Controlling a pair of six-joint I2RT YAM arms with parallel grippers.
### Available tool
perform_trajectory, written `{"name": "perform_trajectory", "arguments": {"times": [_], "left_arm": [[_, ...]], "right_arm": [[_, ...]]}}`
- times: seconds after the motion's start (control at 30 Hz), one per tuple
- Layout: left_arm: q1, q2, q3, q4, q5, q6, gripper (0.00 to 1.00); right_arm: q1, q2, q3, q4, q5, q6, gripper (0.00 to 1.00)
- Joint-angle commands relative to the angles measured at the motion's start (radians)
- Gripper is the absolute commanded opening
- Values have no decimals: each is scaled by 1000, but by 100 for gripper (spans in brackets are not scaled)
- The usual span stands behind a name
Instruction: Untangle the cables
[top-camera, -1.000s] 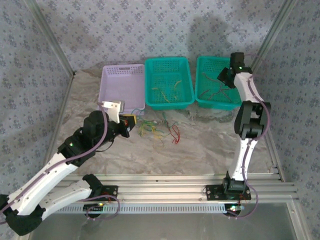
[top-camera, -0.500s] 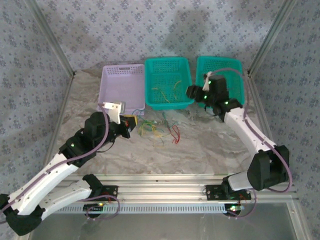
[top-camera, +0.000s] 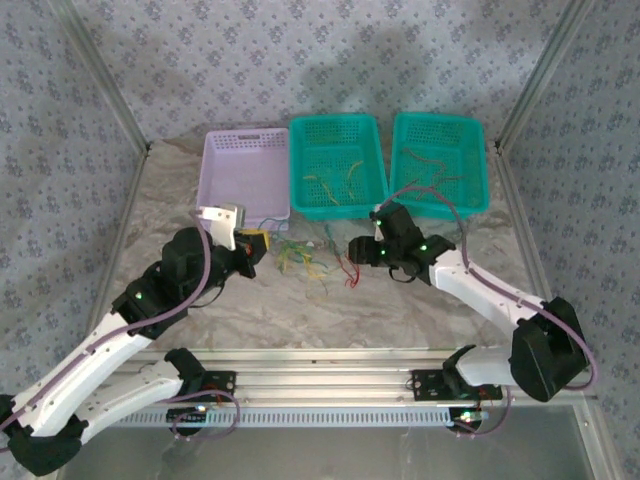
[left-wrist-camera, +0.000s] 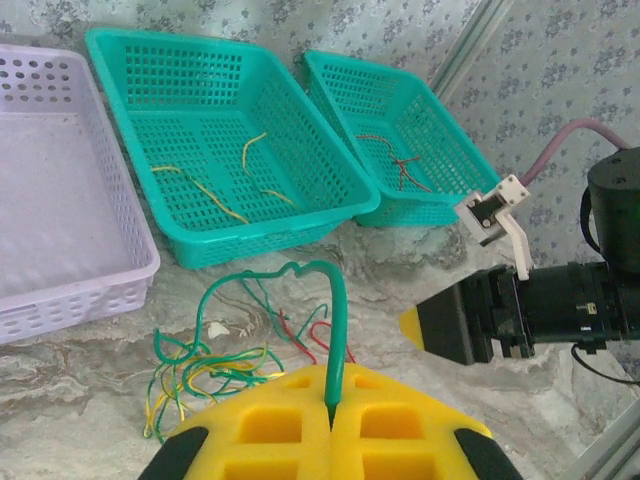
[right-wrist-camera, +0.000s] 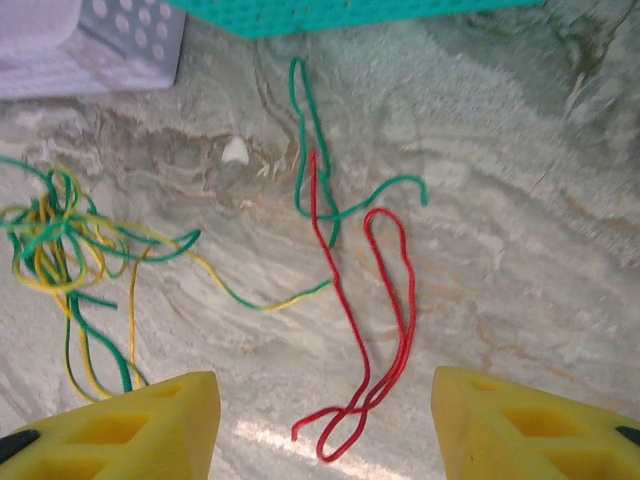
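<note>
Change since the earlier frames: the right gripper (top-camera: 358, 250) had left the far right basket (top-camera: 440, 118) and come down toward the middle of the table (top-camera: 320, 315), while the left gripper (top-camera: 258, 243) had kept its place just near of the lilac basket (top-camera: 245, 134). Left gripper (left-wrist-camera: 330, 392): yellow pads pressed together, clamped on one green wire (left-wrist-camera: 338, 310), which rose from between them, arched over to the left and ran down to the table. Right gripper (right-wrist-camera: 322, 388): fingers partly open, holding nothing, low over the table and aimed left toward the left gripper. Red wire (right-wrist-camera: 385, 300): loose on the marble below the gap between those fingers, looped back on itself, its far end crossing a separate green strand. The cables (top-camera: 300, 258): main bunch of green and yellow strands on the table between the two grippers, just near of the middle teal basket (top-camera: 335, 120), with the red wire (top-camera: 350, 268) at its right edge. Middle teal basket (left-wrist-camera: 270, 225): a few yellow wires (left-wrist-camera: 215, 190) on its floor. Right basket (left-wrist-camera: 430, 140): reddish-brown wires (left-wrist-camera: 400, 165) inside. Lilac basket: no contents visible from above.
</note>
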Motion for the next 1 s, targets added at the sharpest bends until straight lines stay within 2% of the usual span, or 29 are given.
{"name": "perform_trajectory", "arguments": {"times": [0.0, 0.13, 0.77, 0.97], "left_arm": [[-7, -17, -7, 7, -16, 20, 0], [-8, -18, -1, -4, -19, 24, 0], [-7, -14, 2, -13, -26, 40, 0], [-7, -18, -7, -15, -29, 38, 0]], "right_arm": [[49, 31, -20, -44, 21, 23, 59], [100, 84, -7, -72, 71, 25, 60], [162, 339, 108, -180, 67, 1, 60], [146, 369, 128, -192, 78, 8, 52]]}}
